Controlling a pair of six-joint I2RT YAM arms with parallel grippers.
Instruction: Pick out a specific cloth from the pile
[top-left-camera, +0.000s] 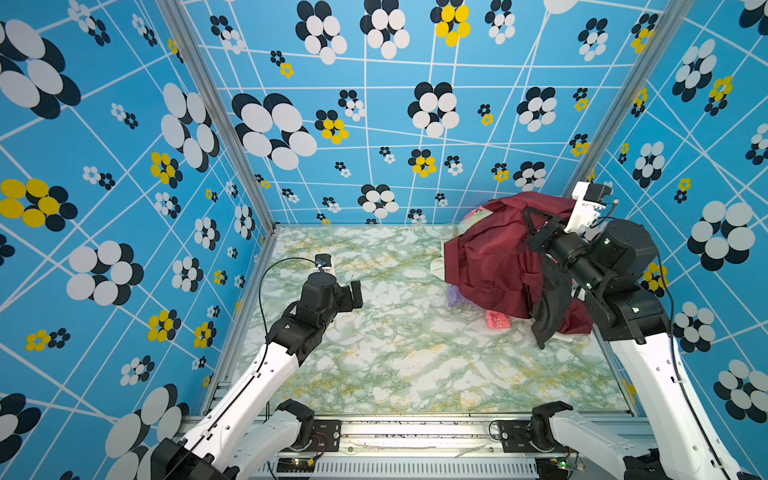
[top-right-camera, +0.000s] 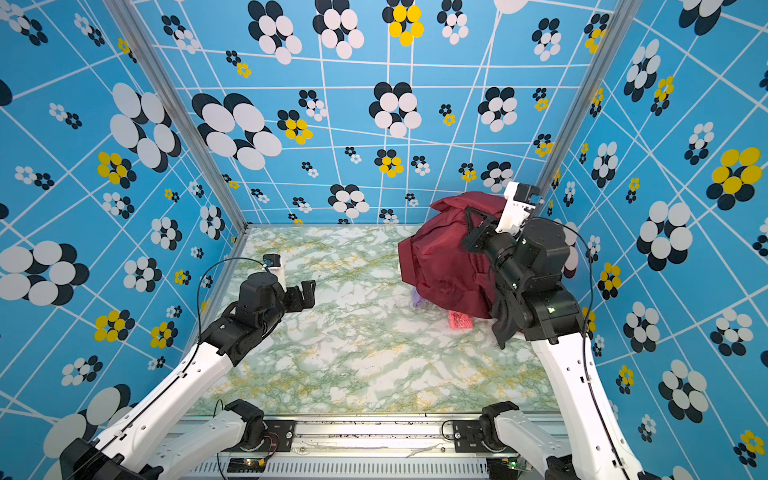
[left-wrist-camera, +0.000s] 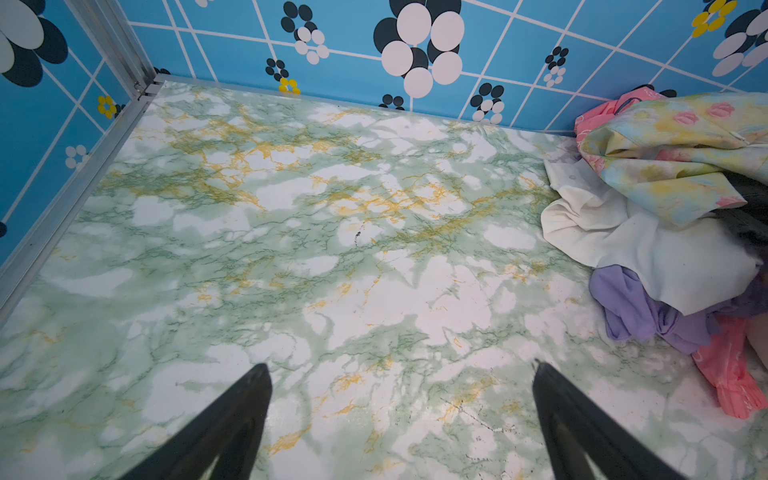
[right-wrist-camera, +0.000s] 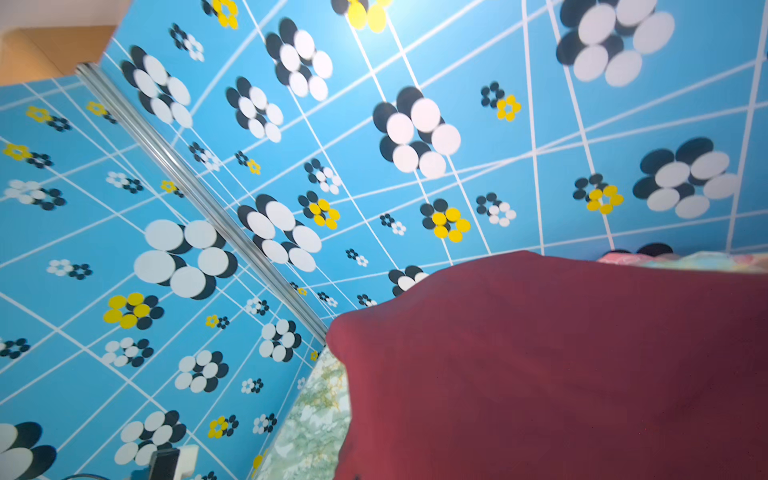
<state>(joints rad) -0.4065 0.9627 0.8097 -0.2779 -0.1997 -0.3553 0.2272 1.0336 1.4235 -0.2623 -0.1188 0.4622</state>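
Where the blue walls (top-left-camera: 374, 124) with black, white and yellow flower dots meet the floor, one green and white marble table (top-left-camera: 374, 353) lies flat. Two white and black robot arms reach over it from the near edge, the left arm (top-left-camera: 249, 386) and the right arm (top-left-camera: 648, 374). There is one big dark red cloth (top-left-camera: 490, 257) in the far right corner of the table. It is plain and smooth, thin and a bit shiny, with soft folds and no picture on it. It sits on top of the pile (left-wrist-camera: 665, 187) and hides most of it in both top views (top-right-camera: 440, 257). In the right wrist view the red cloth (right-wrist-camera: 540, 365) fills the low part and hides the fingers. The pile shows five other pieces: one pale flowery piece (left-wrist-camera: 673, 166), one white piece (left-wrist-camera: 623, 241), one lilac piece (left-wrist-camera: 640, 311), one pink piece (left-wrist-camera: 727, 374), and one black piece (top-left-camera: 548, 307) hanging down under the right arm. The right gripper (top-left-camera: 534, 220) is up at the top of the red cloth, pinched tight together on the fabric and holding it high. The left gripper (top-left-camera: 355, 291) hangs over bare table, well apart from the pile. Its two black fingers (left-wrist-camera: 257, 374) stand wide apart with nothing between them.
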